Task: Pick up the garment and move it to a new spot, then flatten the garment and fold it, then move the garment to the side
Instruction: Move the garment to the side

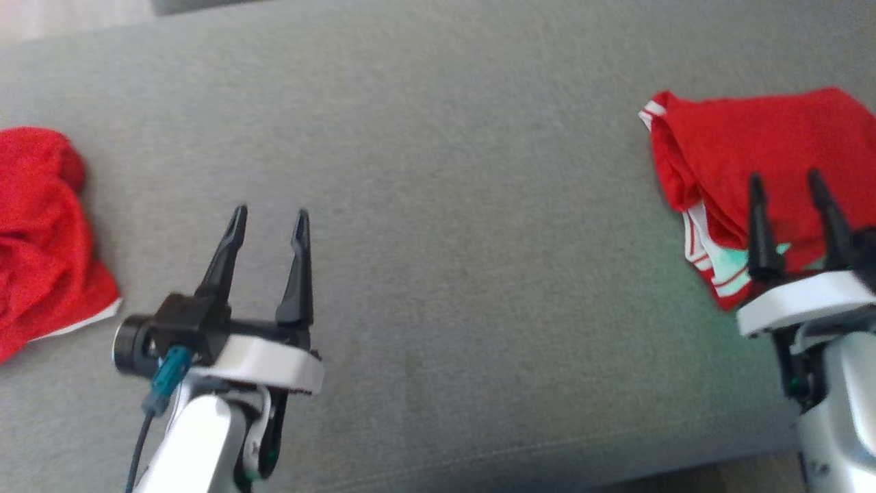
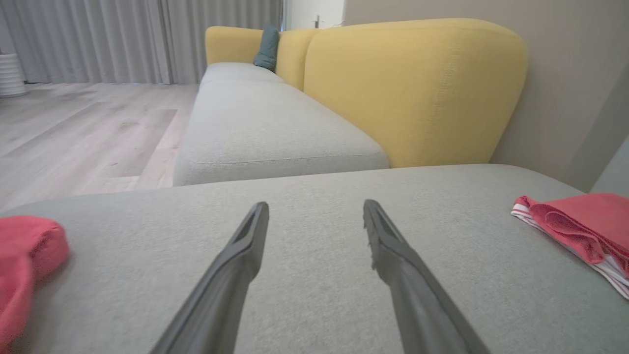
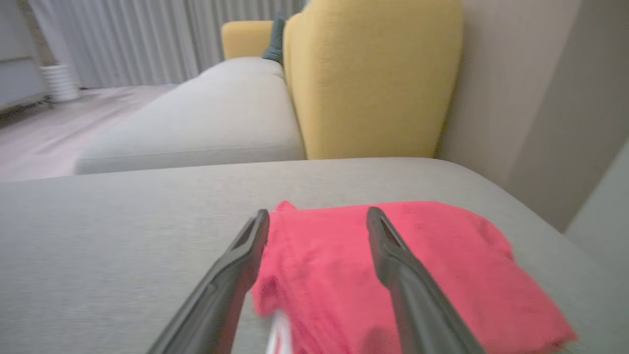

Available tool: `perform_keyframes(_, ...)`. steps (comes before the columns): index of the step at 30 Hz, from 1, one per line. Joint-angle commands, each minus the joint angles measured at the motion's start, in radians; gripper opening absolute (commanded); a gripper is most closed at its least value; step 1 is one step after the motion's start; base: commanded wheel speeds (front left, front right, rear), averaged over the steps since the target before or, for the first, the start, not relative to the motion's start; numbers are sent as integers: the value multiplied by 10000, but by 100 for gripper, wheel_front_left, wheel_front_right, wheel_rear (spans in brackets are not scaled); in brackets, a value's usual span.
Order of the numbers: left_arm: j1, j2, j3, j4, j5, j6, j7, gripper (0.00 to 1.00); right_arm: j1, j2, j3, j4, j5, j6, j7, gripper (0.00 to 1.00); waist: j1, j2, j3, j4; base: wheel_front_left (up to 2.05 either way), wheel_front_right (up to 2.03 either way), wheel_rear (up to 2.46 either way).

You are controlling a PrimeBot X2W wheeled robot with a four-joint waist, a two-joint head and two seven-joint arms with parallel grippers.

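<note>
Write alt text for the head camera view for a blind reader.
A folded red garment with white trim lies at the right of a grey cushion, the open right gripper over its near edge. The open left gripper hovers mid-cushion; a crumpled red cloth lies far left.

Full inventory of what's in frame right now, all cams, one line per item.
folded garment: 1, red with white trim, on the near seat at the robot's right
crumpled garment: 1, red, on the near seat at the robot's left
seat cushions: 2, grey, one under the grippers, a longer one beyond it
backrests: at least 2, yellow, behind the seats
small cushion: 1, teal, against the far backrests
curtains: grey, back of the room
floor: pale wood, left of the sofa
ribbed object: 1, white, by the curtains, too small to identify
left gripper: open, over bare seat
right gripper: open, at the folded garment's near edge
</note>
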Motion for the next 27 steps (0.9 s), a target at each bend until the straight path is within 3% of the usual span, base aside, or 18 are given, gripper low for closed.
perform_keyframes(1,-97,168,493,-321,-76,100,-71,100,61,-15,258,-627,-75,-9,121,100,1,0,-508,486,0,0,0)
perform_keyframes(12,1034,553,915,-441,-233,373,-49,100,1527,1032,916,-2635,-238,-9,986,100,1,0,-1592,1118,0,0,0)
perform_keyframes(27,1750,716,824,-465,-402,423,72,100,2696,1392,746,-3286,-259,-9,1414,100,1,0,-2232,1030,0,0,0)
